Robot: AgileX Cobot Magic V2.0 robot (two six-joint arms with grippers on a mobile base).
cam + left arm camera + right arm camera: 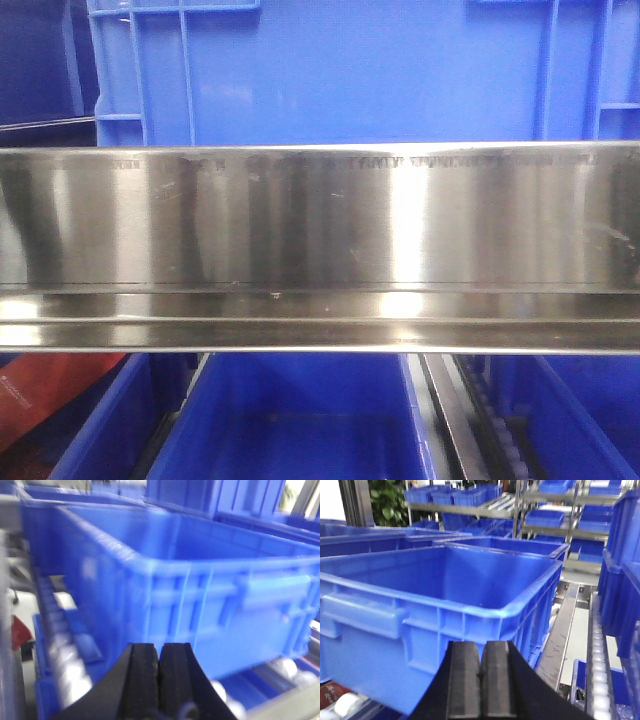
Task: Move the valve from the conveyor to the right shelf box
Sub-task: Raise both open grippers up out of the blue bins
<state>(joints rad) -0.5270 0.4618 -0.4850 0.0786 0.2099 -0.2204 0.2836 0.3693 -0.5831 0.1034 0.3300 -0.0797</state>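
No valve and no conveyor belt shows in any view, so where the valve lies relative to either end effector cannot be told.

In the front view a brushed steel rail (320, 250) runs across the middle of the frame. A blue crate (380, 70) stands behind it at the top, and blue bins (300, 420) show below it, the left one holding something red-orange, the middle one empty.

In the left wrist view, which is blurred, the left end effector (159, 672) sits at bottom centre with its two black pads pressed together and nothing between them. Above it stands a large blue crate (210, 605); its inside is barely seen. Pale rollers (65, 645) run along the left of the frame, and more rollers show at lower right under the crate.

In the right wrist view the right end effector (481, 677) is at bottom centre, pads likewise pressed together and holding nothing. An open blue crate (445, 595) fills the left and centre above it; what shows of its inside is bare. A roller track (597, 650) runs down the right side, and shelves (555, 510) with more blue bins fill the top.
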